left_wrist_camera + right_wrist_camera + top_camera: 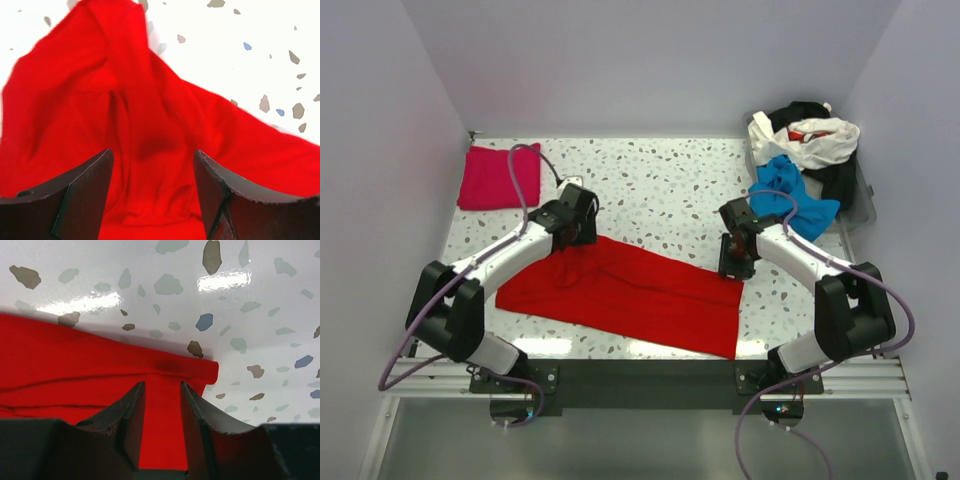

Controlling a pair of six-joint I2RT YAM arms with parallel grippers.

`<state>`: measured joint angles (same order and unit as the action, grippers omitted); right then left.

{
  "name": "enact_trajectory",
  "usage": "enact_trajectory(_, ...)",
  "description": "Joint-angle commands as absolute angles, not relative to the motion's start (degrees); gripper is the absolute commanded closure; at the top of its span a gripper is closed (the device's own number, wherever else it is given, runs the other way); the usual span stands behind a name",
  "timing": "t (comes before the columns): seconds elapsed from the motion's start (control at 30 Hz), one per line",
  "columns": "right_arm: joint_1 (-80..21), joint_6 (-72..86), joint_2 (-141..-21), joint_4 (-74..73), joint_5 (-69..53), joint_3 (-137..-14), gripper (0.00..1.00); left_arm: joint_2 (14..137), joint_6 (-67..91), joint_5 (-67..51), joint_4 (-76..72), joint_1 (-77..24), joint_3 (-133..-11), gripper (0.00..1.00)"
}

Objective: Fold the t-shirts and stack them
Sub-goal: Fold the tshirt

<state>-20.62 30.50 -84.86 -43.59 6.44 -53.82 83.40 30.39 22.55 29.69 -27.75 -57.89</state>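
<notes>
We can't tell if the right end effector [162, 386] actually pinches the red t-shirt [640, 290] corner between its near-together fingers. The left end effector [152, 157] is spread wide, straddling bunched fabric on the desk [660, 180].

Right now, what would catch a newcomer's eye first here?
The big red t-shirt spread across the near side of the table, with the left pincer and right pincer at its ends. Then the folded pink shirt in the far-left corner and a jumbled heap of shirts far right.
</notes>
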Motion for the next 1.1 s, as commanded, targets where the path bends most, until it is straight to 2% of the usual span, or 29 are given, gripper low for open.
enact_trajectory(0.0,-20.7,31.6,-85.4,-41.6,6.2,-53.2,0.63,86.9,29.1,19.4,24.2,-26.7,-61.1,0.30)
enact_trajectory(0.33,-20.7,31.8,-85.5,-43.1,8.3,-51.9,0.62,93.4,26.5,15.8,18.9,-20.5,-58.6,0.30)
enact_trajectory(0.77,-20.7,33.0,-85.6,-42.7,9.9,-49.7,0.62,94.7,25.1,14.6,15.6,-19.7,-58.0,0.30)
enact_trajectory(0.9,-20.7,32.8,-86.6,-42.4,9.1,-50.0,0.74,97.3,24.3,15.1,16.4,-19.6,-59.4,0.30)
enact_trajectory(0.93,-20.7,32.6,-86.5,-42.9,8.7,-50.2,0.84,97.6,24.3,15.1,16.3,-19.6,-59.4,0.30)
enact_trajectory(1.0,-20.8,32.3,-85.3,-44.0,8.6,-50.4,0.99,98.1,24.2,15.0,16.0,-19.4,-59.3,0.30)
enact_trajectory(1.07,-20.7,31.9,-84.4,-45.8,8.4,-50.3,1.00,98.3,23.9,15.1,15.8,-19.3,-59.4,0.29)
